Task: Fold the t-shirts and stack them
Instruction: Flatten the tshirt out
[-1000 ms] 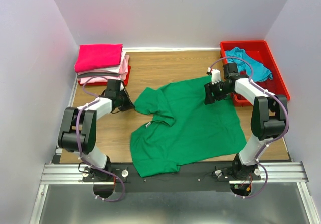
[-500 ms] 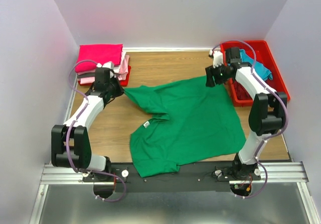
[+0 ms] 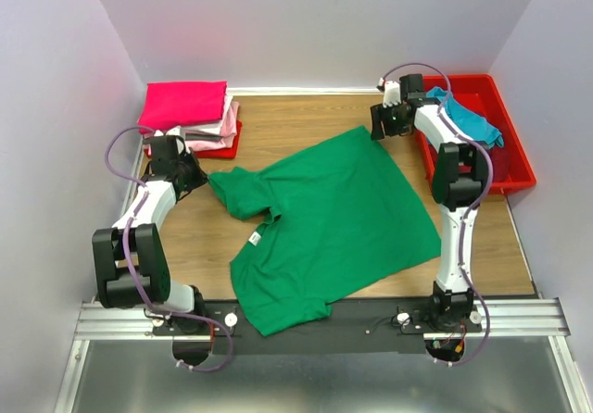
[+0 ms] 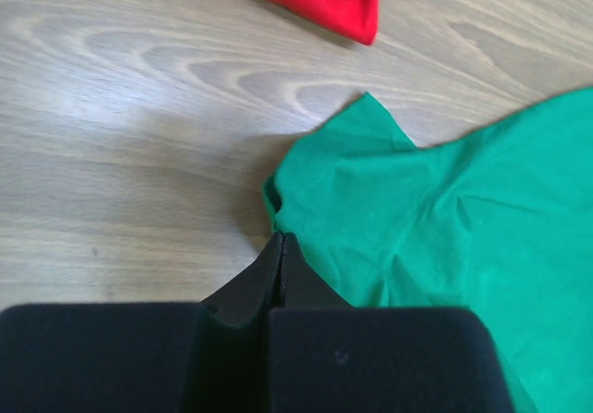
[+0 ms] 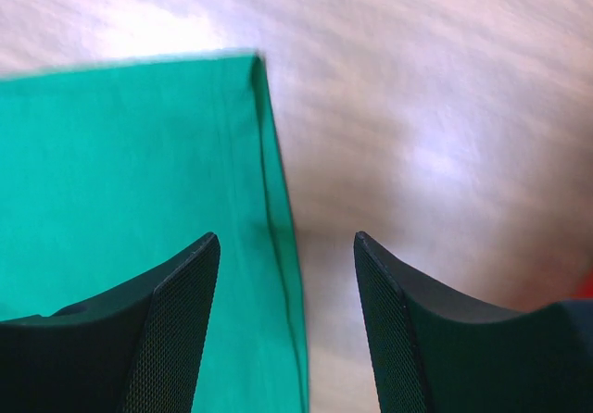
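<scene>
A bright green t-shirt [image 3: 343, 219] lies spread on the wooden table, its collar tag showing near the front left. My left gripper [image 3: 199, 178] is shut, with its tips [image 4: 281, 239] pinching the sleeve's edge of the green t-shirt [image 4: 445, 209]. My right gripper [image 3: 380, 130] hovers open over the shirt's far corner. The hem of the green t-shirt [image 5: 120, 172] runs between its fingers [image 5: 181, 311] without being gripped. Folded t-shirts sit stacked at the back left: hot pink [image 3: 182, 103] on top, light pink [image 3: 222, 122] below, dark red [image 3: 228, 146] lowest.
A red bin [image 3: 505, 168] at the back right holds a crumpled teal t-shirt [image 3: 471, 124]. White walls close in the table [image 3: 296, 121] on three sides. A metal rail [image 3: 324, 319] carries both arm bases along the near edge.
My left gripper has pulled the sleeve left and back, so the shirt lies flatter and further left. My right arm has swung toward the far wall, its jaws staying open.
</scene>
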Motion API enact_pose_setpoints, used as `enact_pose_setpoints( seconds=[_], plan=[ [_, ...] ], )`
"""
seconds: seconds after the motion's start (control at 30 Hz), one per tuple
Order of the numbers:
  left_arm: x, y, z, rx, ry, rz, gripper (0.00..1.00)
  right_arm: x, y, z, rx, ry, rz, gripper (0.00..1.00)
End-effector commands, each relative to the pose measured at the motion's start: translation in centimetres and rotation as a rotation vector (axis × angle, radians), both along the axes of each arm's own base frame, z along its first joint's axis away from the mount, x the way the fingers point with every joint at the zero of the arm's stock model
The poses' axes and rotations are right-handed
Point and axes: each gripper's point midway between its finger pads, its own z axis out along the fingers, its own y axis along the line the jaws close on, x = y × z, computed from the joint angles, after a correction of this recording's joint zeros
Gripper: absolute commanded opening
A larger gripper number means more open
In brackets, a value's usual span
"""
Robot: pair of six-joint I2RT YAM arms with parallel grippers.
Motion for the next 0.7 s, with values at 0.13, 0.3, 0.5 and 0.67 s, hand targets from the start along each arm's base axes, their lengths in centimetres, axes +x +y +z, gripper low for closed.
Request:
enact_pose_setpoints(
  seconds=[0.13,0.3,0.5,0.67],
  plan=[
    [0.1,-1.5,-0.1,-0.045,-0.017,-0.087,0.00,3.8,3.5,-2.4,0.215,0.035,0.013,0.66],
    [0.1,-1.6,-0.1,-0.049,-0.019,-0.093,0.00,4.1,4.0,-4.2,0.227,0.052,0.030,0.66],
    [0.2,-1.7,-0.3,-0.054,-0.013,-0.100,0.00,4.5,4.8,-5.2,0.270,0.068,0.041,0.63],
    [0.2,-1.7,-0.5,-0.056,-0.008,-0.098,0.00,3.8,5.2,-5.6,0.297,0.089,0.064,0.58]
  ],
)
